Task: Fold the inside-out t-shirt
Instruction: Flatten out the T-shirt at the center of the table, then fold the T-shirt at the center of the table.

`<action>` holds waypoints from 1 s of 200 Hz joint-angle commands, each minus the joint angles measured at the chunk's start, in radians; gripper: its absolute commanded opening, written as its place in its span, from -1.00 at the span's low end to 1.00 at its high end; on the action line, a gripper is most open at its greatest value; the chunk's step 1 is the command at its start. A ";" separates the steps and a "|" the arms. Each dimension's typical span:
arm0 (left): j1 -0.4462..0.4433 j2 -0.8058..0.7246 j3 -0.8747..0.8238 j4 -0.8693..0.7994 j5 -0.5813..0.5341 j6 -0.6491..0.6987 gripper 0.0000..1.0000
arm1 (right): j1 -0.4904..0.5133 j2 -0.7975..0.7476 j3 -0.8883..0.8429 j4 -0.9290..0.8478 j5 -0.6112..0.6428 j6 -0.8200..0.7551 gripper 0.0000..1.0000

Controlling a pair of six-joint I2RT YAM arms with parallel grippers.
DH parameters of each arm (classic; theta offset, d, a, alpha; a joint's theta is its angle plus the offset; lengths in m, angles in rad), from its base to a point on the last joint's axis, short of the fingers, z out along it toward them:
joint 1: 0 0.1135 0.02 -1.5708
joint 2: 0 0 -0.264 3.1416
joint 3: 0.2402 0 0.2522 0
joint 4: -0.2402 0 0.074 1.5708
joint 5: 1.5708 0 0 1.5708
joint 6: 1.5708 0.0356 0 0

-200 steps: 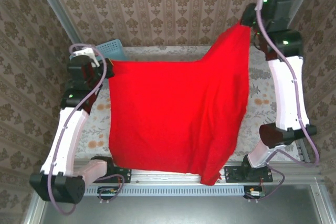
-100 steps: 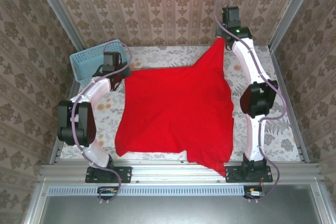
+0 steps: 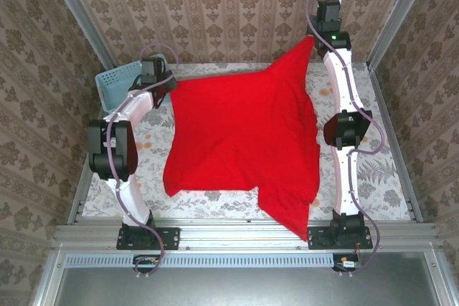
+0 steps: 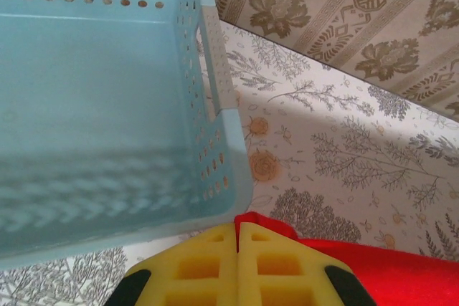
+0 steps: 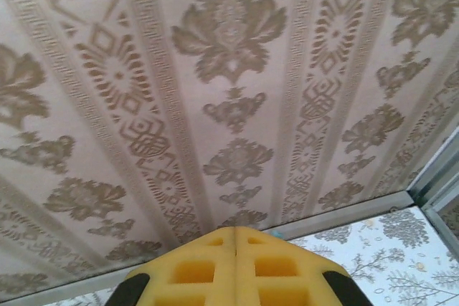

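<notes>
**Red t-shirt (image 3: 244,141) held by two corners, no fold yet**

The red t-shirt is opened out wide over the tabletop (image 3: 376,177). It looks flat and smooth in the middle. The near part lies on the tabletop, and one floppy corner hangs over the near edge. I see no fold in it yet. So I think the spreading-out part is nearly done, and all the folding is left to do. I cannot find the little white neck tag from here.

The left hand (image 4: 237,228) is shut tight, with its two yellow pads (image 4: 197,266) pressed together. A bit of red cloth pokes out right at their tips, so it is pinching the shirt's left far corner. It sits low, just beside a light blue basket (image 4: 215,105) at the left back of the tabletop.

The right hand (image 5: 236,233) is shut tight too. From its own camera I see the yellow pads closed and the patterned wall behind them, but no red cloth. From above, the shirt's right far corner climbs up in a point right to this hand (image 3: 313,34), so I think it is pinching that corner. This hand is up higher than the left one, close to the back wall.
</notes>
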 commanded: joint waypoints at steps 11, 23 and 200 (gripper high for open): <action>0.001 0.031 0.045 -0.001 -0.018 0.029 -1.00 | -0.002 0.036 0.033 0.035 -0.056 -0.010 -1.00; 0.001 0.043 0.064 -0.012 -0.009 0.043 -1.00 | 0.001 0.040 0.032 0.029 -0.081 -0.013 -1.00; 0.020 0.083 0.038 0.032 0.116 0.201 -1.00 | 0.039 -0.576 -0.865 0.086 -0.053 0.084 -1.00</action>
